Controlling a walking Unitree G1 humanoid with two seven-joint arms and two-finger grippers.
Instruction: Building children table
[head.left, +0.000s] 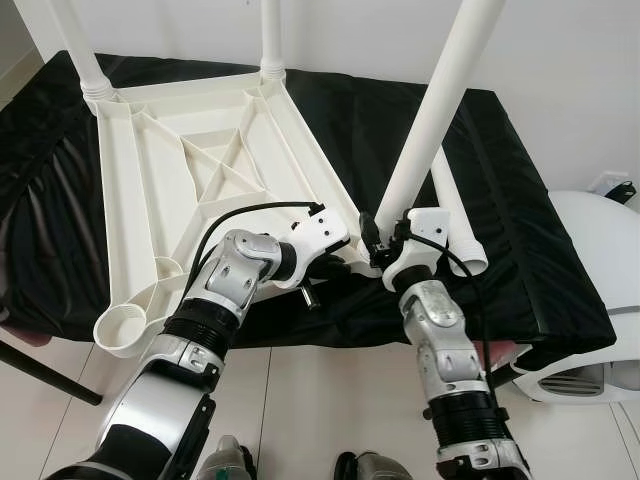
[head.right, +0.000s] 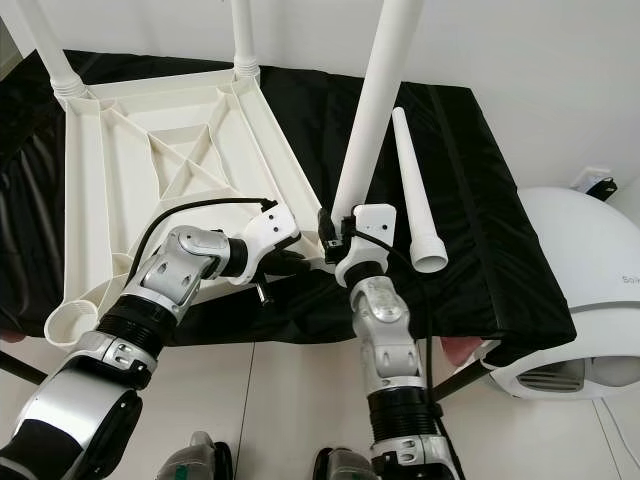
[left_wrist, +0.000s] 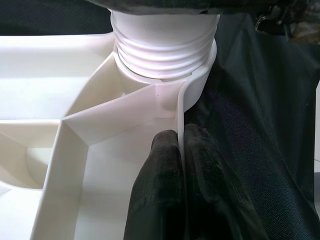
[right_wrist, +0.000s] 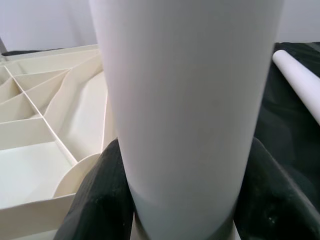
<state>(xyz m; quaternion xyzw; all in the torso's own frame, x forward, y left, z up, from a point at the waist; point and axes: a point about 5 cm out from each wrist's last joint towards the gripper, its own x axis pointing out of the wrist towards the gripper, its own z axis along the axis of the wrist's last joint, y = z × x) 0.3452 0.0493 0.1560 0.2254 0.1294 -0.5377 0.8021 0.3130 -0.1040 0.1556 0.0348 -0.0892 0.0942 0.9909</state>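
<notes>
A white plastic table top (head.left: 200, 170) lies upside down on a black cloth (head.left: 520, 250). Two white legs (head.left: 75, 40) (head.left: 270, 30) stand in its far corner sockets. My right gripper (head.left: 375, 240) is shut on a third leg (head.left: 440, 110), which leans to the right with its foot at the near right corner. Its threaded end (left_wrist: 162, 45) sits in that socket. My left gripper (head.left: 345, 260) is shut on the table's rim wall (left_wrist: 180, 110) just beside the socket. A fourth leg (head.right: 415, 190) lies loose on the cloth to the right. The near left socket (head.left: 125, 330) holds nothing.
A rounded white appliance (head.left: 590, 300) stands on the floor close to the right. The cloth-covered surface ends just before my arms, with pale floor tiles below. A dark bar (head.left: 40, 375) slants under the left edge. A white wall runs behind.
</notes>
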